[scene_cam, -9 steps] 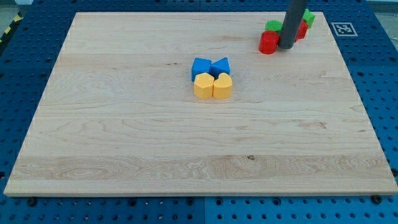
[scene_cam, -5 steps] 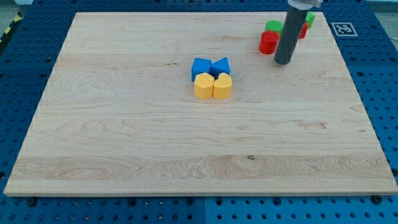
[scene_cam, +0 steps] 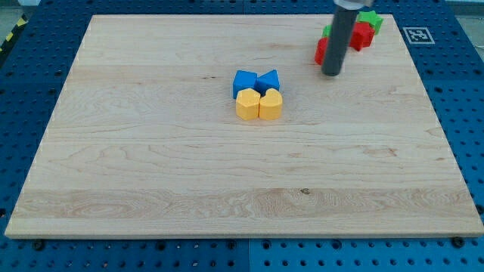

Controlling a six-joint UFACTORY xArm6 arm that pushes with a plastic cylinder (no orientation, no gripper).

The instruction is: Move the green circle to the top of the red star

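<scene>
My tip (scene_cam: 330, 73) rests on the board near the view's top right, just below a red block (scene_cam: 321, 51) that the rod partly covers. The green circle (scene_cam: 327, 32) peeks out behind the rod, above that red block. The red star (scene_cam: 361, 37) lies to the right of the rod, with a green block (scene_cam: 372, 20) above and right of it. My tip sits to the lower left of the red star and below the green circle, and I cannot tell if it touches the red block.
Near the board's centre a tight cluster holds two blue blocks (scene_cam: 243, 79) (scene_cam: 268, 78) above a yellow hexagon (scene_cam: 247, 104) and a yellow heart (scene_cam: 271, 104). The board's top edge (scene_cam: 227, 14) runs close behind the red and green blocks.
My tip has moved towards the view's bottom and then left, from the right side of the red block to just below it. The blocks look unmoved.
</scene>
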